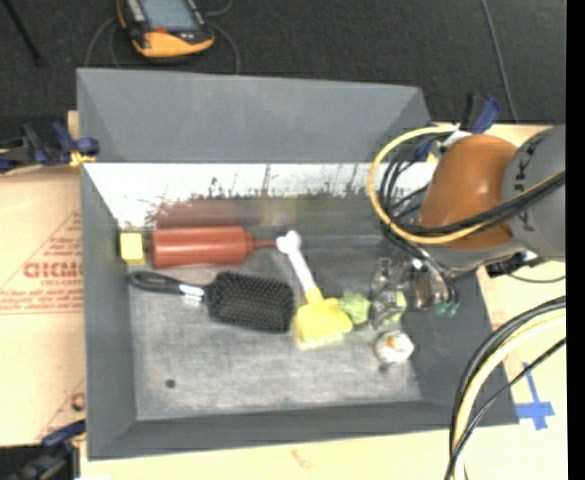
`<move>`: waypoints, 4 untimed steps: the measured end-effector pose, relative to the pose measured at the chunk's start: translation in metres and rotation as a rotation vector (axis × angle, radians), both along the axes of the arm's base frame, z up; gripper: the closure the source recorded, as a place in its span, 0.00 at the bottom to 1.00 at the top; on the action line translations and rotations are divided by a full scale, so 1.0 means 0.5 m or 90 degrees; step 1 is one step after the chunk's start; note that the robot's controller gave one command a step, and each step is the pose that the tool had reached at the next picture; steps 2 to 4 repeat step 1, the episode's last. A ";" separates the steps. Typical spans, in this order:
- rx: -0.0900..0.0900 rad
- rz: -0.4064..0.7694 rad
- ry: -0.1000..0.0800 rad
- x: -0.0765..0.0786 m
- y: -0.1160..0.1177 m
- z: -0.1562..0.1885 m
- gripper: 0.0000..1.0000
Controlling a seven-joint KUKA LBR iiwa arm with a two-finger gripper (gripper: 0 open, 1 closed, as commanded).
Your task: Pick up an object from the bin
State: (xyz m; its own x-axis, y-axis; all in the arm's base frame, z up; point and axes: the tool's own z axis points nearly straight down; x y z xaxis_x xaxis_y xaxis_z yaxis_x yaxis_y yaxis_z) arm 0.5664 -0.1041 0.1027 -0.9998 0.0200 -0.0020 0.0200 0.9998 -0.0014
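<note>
One tool point(397, 296) just beside green lump point(356, 308), near yellow brush point(320, 324)

Dark floor point(292, 18); orange/blk handheld device point(165, 23) lying top left.

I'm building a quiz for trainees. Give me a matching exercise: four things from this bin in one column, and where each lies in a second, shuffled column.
Things
1. red plastic squeeze bottle
2. black bristled hairbrush
3. yellow scrubbing brush with white handle
4. small white-and-orange ball

Places
A. middle of the grey metal bin, handle pointing towards the back wall
B. just below the claw, at the right
C. along the back wall, beside a small yellow block
D. left of middle, thin handle pointing left

Pairs: 1-C, 2-D, 3-A, 4-B
</note>
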 end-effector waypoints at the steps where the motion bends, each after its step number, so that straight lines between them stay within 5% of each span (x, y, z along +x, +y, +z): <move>1: 0.000 0.000 0.001 0.000 0.000 0.028 1.00; 4: 0.000 0.000 0.001 0.000 0.000 0.028 1.00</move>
